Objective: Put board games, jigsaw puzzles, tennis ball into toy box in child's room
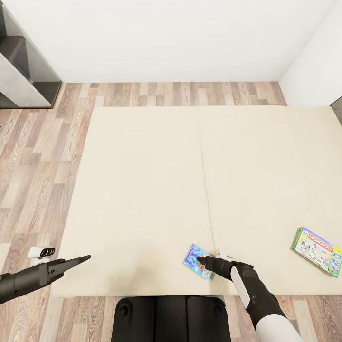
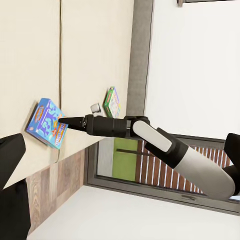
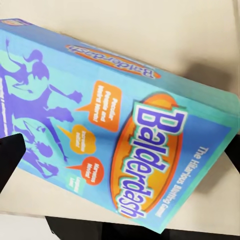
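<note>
Right gripper [image 1: 205,260]: sitting at lower centre of the head view, its dark fingers tapering to a point directly over the blue board game [image 1: 196,261]; whether the jaws are parted or already pinching the carton cannot be told, since the tips are reading as one closed wedge in the head view and the right wrist view is showing only dark edges at the corners of its frame. Blue board game: lying flat near the lower edge of the bed [image 1: 142,190], just left of the bed's centre seam, face up, lettered Balderdash in the right wrist view. Monopoly board game [image 1: 317,250]: lying flat at the lower right of the head view, well apart from the blue one, near the bed's right edge. Left gripper [image 1: 80,260]: hanging at lower left over the bed's corner, fingers drawn to a narrow point, carrying nothing. Handling note, as a judgement: the carton is thin and lying flush on a soft top, so the right gripper is likely needing to straddle one short edge squarely, fingers on either face, and close firmly before lifting, since a grip at a corner is risking the carton swinging or slipping. The other toys and the toy box are lying elsewhere.
</note>
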Robot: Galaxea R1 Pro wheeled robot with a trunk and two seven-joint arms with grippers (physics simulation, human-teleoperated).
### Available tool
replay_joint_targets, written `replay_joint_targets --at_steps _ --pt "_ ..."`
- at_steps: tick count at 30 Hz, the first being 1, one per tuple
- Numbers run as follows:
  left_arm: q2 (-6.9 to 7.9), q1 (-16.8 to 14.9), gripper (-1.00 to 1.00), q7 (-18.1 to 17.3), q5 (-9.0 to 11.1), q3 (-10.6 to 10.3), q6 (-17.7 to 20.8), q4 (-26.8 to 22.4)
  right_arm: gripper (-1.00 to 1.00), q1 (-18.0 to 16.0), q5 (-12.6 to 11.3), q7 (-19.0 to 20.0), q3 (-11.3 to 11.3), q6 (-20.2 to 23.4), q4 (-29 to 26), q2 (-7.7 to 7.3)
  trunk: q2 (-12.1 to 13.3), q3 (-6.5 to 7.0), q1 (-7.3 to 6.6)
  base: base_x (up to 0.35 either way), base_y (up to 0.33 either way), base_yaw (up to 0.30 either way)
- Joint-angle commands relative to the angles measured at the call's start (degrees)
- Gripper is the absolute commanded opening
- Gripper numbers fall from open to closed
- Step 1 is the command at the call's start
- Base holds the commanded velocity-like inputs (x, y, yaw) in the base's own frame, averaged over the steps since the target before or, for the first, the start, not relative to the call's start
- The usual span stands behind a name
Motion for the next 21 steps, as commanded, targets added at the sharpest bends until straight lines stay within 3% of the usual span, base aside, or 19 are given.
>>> replay_joint_targets --at_steps 1,21 --pt "0.01 0.0 1.00 -0.2 0.0 0.0 0.6 0.0 1.00 0.0 -0.1 0.2 -0.3 0.4 -0.1 0.07 -0.1 -0.06 0.03 0.000 0.000 0.000" --pt "0.00 0.0 1.00 -0.2 0.0 0.0 0.7 0.0 1.00 0.0 -0.1 0.2 -0.3 0.4 -0.1 0.11 -0.1 -0.06 0.03 0.000 0.024 0.000"
